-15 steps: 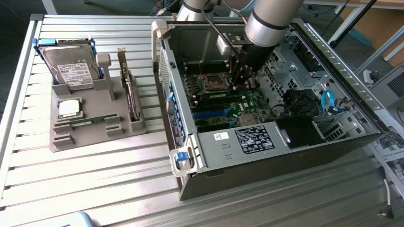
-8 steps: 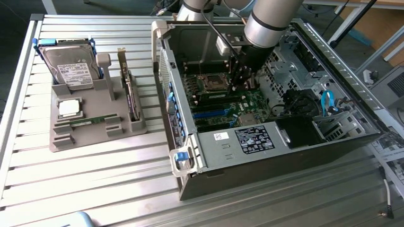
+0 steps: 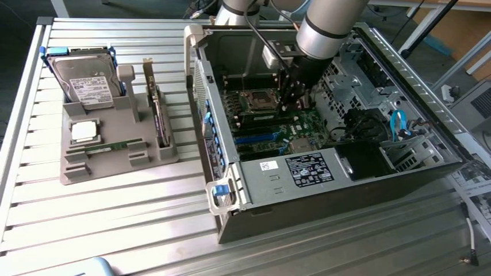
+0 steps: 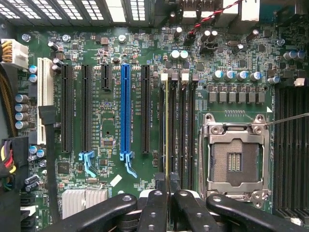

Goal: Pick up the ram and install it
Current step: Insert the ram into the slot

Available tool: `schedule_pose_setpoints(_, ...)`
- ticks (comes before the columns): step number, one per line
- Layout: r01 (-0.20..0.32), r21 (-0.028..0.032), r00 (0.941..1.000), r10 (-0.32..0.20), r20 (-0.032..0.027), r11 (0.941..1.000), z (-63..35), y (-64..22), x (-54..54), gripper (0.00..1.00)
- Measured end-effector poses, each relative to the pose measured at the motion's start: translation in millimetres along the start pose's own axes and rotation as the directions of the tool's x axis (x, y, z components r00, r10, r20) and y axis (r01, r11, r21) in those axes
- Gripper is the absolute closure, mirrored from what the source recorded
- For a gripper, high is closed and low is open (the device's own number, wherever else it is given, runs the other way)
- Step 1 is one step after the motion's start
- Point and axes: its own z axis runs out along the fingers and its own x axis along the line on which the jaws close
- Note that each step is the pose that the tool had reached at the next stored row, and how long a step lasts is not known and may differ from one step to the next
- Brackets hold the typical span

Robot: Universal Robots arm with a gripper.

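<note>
In the wrist view I look straight down on the ram (image 4: 167, 135), which shows edge-on as a thin yellowish line. It runs along the black memory slots (image 4: 186, 130), in line with the outermost one. My gripper (image 4: 167, 193) is shut on its near end, with black fingers (image 4: 153, 210) on either side. I cannot tell whether the stick is seated in the slot or hangs just above it. In the exterior view my gripper (image 3: 291, 100) reaches down inside the open computer case (image 3: 322, 172), over the green motherboard (image 3: 307, 123) beside the processor socket (image 3: 257, 100).
The empty silver processor socket (image 4: 236, 159) lies right beside the memory slots, and black and blue expansion slots (image 4: 125, 111) lie on their other side. On the exterior view's left, a grey tray (image 3: 115, 164) holds a hard drive (image 3: 88, 83), a processor chip (image 3: 84, 131), an upright dark card (image 3: 158, 109) and a thin green strip (image 3: 102, 147).
</note>
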Motion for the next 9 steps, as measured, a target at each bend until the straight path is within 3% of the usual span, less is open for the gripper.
schedule_pose_setpoints(9, 0.0, 0.0, 1.0, 0.0, 0.0, 1.0, 0.2, 0.3, 0.0, 0.88)
